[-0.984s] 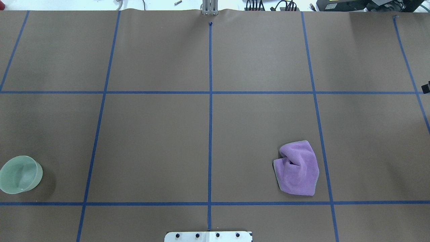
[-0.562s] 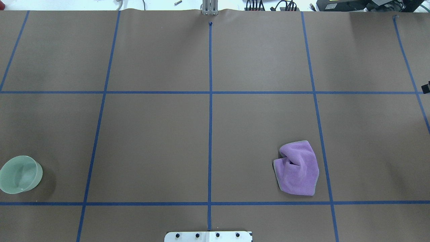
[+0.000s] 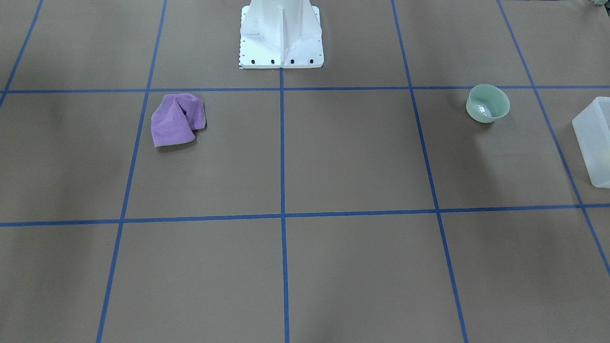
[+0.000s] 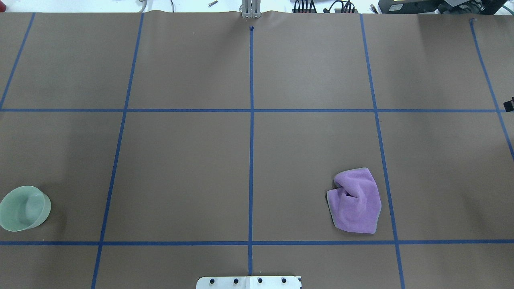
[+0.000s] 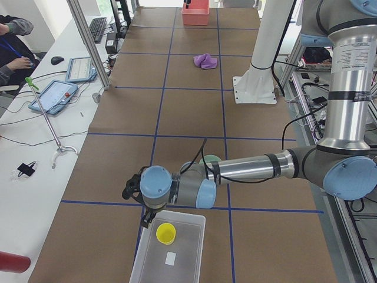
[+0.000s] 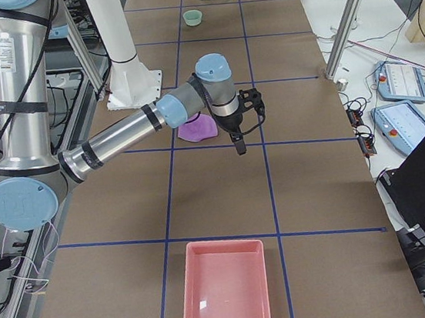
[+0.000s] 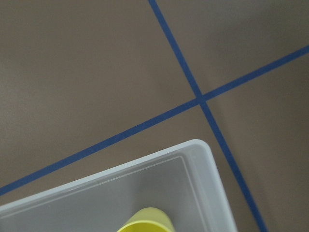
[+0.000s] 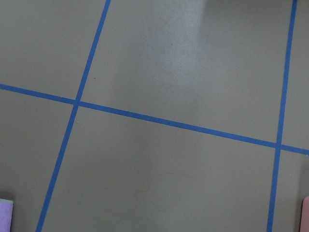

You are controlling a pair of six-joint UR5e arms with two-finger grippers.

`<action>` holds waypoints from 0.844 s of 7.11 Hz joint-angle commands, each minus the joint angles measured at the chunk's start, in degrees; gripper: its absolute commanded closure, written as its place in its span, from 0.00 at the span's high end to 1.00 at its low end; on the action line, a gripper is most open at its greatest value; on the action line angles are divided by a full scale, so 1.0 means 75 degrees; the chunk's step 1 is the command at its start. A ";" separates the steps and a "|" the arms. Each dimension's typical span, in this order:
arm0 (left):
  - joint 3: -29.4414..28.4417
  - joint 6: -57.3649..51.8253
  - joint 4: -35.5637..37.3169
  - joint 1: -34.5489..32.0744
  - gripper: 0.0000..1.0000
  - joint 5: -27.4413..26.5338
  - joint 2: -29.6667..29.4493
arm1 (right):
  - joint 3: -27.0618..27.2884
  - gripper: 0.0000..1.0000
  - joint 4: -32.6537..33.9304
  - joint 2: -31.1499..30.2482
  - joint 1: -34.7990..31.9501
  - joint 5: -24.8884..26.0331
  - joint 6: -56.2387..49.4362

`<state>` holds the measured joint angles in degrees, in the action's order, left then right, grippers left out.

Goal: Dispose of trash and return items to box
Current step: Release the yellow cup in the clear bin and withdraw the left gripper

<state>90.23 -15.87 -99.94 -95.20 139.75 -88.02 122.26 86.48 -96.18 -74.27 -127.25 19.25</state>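
The yellow cup [image 5: 165,233] stands inside the frosted white box [image 5: 187,216] at the table's left end. It also shows in the left wrist view [image 7: 147,222], near the box's corner [image 7: 195,146]. The pale green bowl [image 4: 24,208] sits upright on the table near the box [image 3: 593,143]; it also shows in the front view [image 3: 487,103]. My left gripper [image 5: 144,219] hangs over the box's far edge, beside the cup. My right gripper [image 6: 240,146] hovers above bare table near the purple cloth [image 6: 197,130]. I cannot tell whether either gripper is open or shut.
A crumpled purple cloth [image 4: 356,200] lies on the right half of the table. A pink tray [image 6: 225,293] stands at the table's right end. The white robot base [image 3: 281,33] sits at the table's middle near edge. Blue tape lines grid the brown surface.
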 commanded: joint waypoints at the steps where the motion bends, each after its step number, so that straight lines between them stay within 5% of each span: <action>1: 0.2529 0.2222 0.0465 0.0477 0.98 -0.0024 0.1462 | -0.0012 1.00 0.0000 -0.0009 0.0012 -0.0002 0.0000; 4: 0.2443 0.5750 -0.2977 0.2886 0.98 -0.0921 0.2453 | -0.0012 1.00 0.0000 -0.0044 0.0000 0.0010 0.0000; 6: 0.2081 0.6204 -0.4257 0.3958 0.98 -0.1031 0.2770 | -0.0012 1.00 0.0000 -0.0055 0.0000 0.0010 0.0000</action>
<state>107.47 27.62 -125.39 -70.69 132.91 -68.65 122.17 86.49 -96.54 -74.27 -127.18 19.25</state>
